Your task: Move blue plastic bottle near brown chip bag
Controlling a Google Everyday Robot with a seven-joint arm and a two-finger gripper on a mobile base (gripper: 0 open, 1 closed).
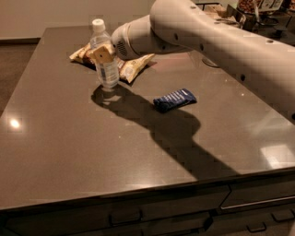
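The blue plastic bottle (107, 69), clear with a white cap, stands nearly upright at the back left of the dark table (92, 152). Its base is at or just above the surface. My gripper (103, 54) is opening around the bottle's middle, with one tan fingertip (102, 55) showing in front of it. The brown chip bag (134, 67) lies flat right behind and beside the bottle, touching or almost touching it; its left end (79, 55) shows past the bottle. My white arm reaches in from the upper right.
A dark blue snack bar wrapper (175, 99) lies on the table to the right of the bottle. Clutter (258, 9) stands beyond the table's far right corner. The table's front edge has drawers (258, 198) below it.
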